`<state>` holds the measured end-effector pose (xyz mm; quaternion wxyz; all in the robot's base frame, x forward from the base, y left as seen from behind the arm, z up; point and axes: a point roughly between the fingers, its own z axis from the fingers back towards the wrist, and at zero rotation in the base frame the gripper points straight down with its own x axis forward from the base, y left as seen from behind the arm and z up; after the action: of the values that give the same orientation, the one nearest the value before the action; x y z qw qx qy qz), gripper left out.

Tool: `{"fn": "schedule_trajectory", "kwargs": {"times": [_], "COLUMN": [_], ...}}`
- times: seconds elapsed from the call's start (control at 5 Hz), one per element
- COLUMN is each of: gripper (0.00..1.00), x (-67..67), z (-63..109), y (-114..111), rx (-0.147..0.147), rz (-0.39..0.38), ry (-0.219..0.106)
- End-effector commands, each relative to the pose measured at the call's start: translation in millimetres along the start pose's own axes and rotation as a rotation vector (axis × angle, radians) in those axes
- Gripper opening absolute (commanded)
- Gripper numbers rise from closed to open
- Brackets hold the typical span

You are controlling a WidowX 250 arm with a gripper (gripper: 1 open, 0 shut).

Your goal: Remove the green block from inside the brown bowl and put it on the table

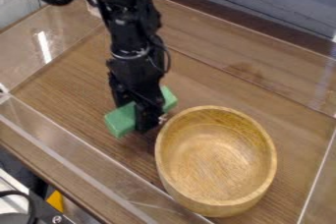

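Observation:
The green block (126, 120) is a small bright green bar held low over the table (79, 90), just left of the brown bowl (217, 159). My gripper (138, 113) points straight down and is shut on the block across its width, with the black fingers (141, 105) hiding the block's middle. Whether the block touches the wood I cannot tell. The bowl is round, light wood with a thick rim, and it is empty.
Clear plastic walls (92, 184) edge the table along the front, left and back. The black arm (125, 22) reaches down from the upper left. Bare wood lies left of the block and behind the bowl.

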<state>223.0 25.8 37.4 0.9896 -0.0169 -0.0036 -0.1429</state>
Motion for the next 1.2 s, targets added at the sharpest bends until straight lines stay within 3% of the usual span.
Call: {"fn": "schedule_trajectory", "kwargs": {"times": [0.0,0.2,0.4,0.6,1.0], "gripper": [0.00,1.00,1.00,0.00,0.00], "x": [1.4,-5.9,-13.8,-20.5,-21.4], "z": [8.2,9.9,0.8,-9.5,8.1], "y": [13,22,21,20,13], "rx": [0.024,0.023,0.021,0.021,0.013], "rz": [-0.012,-0.009,-0.018,-0.030,-0.051], "ry": [-0.030,-0.024,-0.022,-0.023,-0.027]}}
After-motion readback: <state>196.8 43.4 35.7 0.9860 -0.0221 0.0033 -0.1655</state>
